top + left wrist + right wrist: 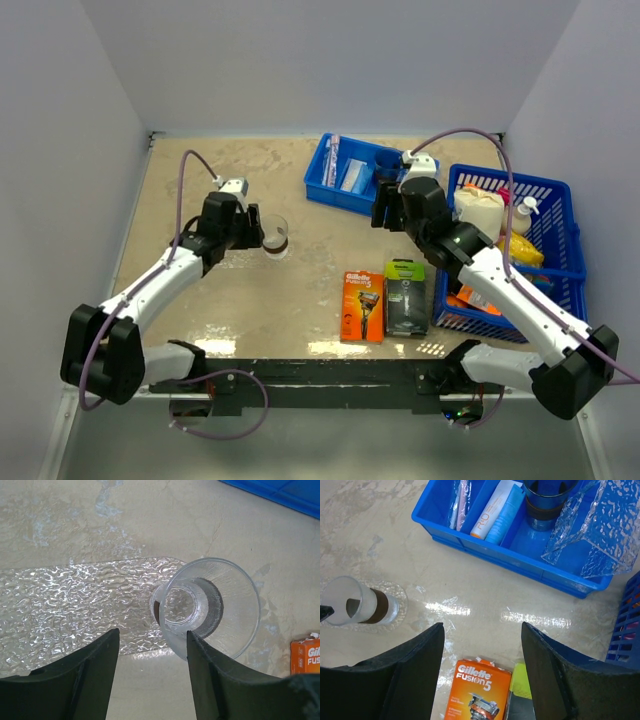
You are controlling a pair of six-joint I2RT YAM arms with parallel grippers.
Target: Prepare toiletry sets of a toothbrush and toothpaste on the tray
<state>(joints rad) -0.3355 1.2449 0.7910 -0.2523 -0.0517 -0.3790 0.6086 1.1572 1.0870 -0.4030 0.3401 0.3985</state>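
1. Standing at one end of the tray (60, 605), the cup (210, 605) awaits its set; your left gripper (152, 635) gapes just beside it.
2. Your right gripper (482, 626), also apart, hovers by the blue bin (470, 545) holding toothbrush (459, 500) and toothpaste (492, 507).

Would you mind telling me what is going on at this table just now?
Two robot arms are setting out toiletry sets. The left pincer is open at a clear cup that stands on one end of the clear tray. The right pincer is open too, holding nothing, above the table in front of the blue bin. The toothbrush and toothpaste lie in that bin, so neither is on the tray yet. Two razor packs lie on the table nearby.
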